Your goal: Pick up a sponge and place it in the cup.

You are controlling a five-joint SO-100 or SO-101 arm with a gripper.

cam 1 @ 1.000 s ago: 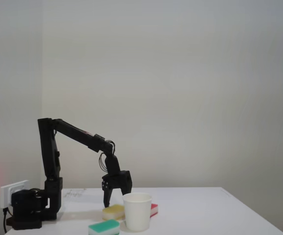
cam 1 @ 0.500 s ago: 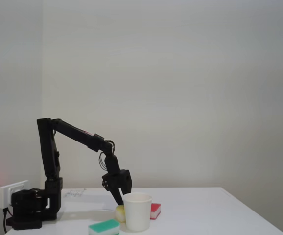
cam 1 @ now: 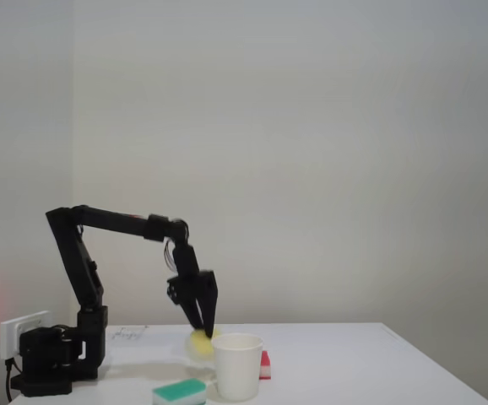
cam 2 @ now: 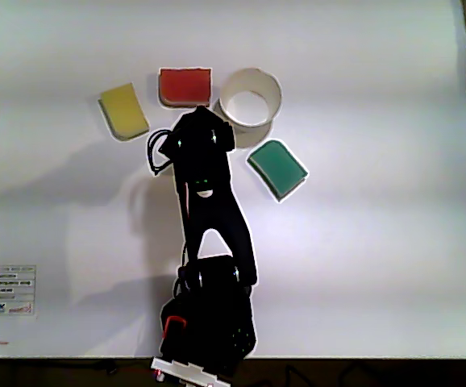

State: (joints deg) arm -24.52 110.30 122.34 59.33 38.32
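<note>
Sponge (cam 1: 197,343), soft yellow, bulges squeezed in the tool (cam 1: 208,334) beside the tapered paper cup (cam 1: 236,367).

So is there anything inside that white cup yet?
Nothing: from above, the cup looks empty, its pale bottom bare. In the fixed view its wall hides the inside.

Site: appearing to be a plain indoor test bench, exact type not determinable | Evidence: white table (cam 1: 354,354) standing against bare white wall (cam 1: 311,152); wall socket (cam 1: 20,331) sitting beside arm base (cam 1: 50,359); printed label sheet (cam 2: 5,289) lying on tabletop
</note>
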